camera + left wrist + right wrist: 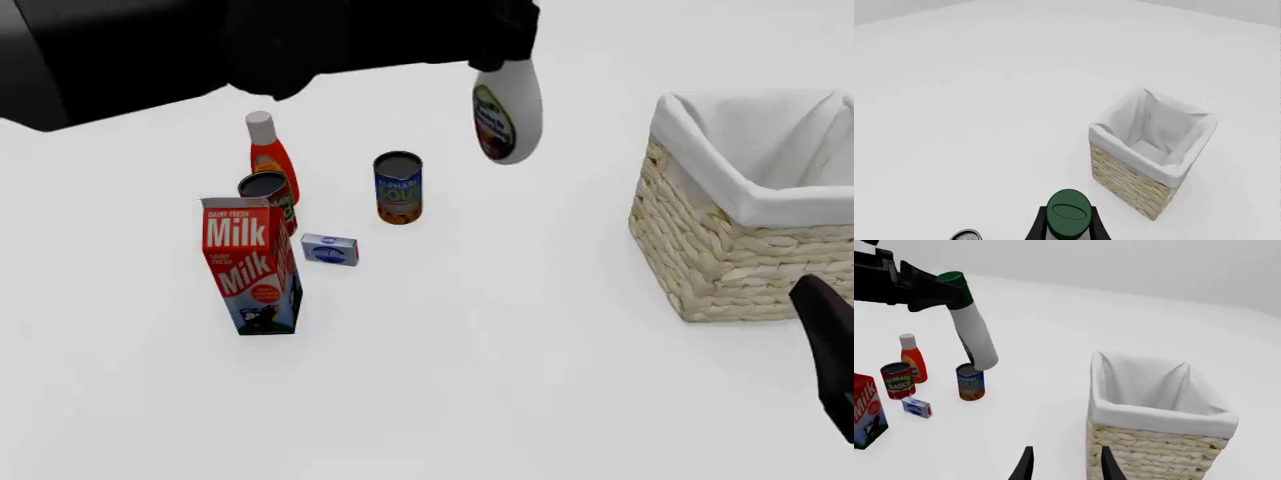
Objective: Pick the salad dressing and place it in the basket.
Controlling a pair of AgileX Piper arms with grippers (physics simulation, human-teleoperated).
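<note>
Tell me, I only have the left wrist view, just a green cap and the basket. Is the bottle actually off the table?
Observer: Yes. The front view shows the salad dressing hanging in the air from the left gripper, clear of the table.
Operator: Is it over the basket yet?
Observer: No. The front view puts it to the left of the basket, not above the opening.
Operator: Where is the other arm?
Observer: The right gripper is open and empty, close to the basket's near side.
</note>
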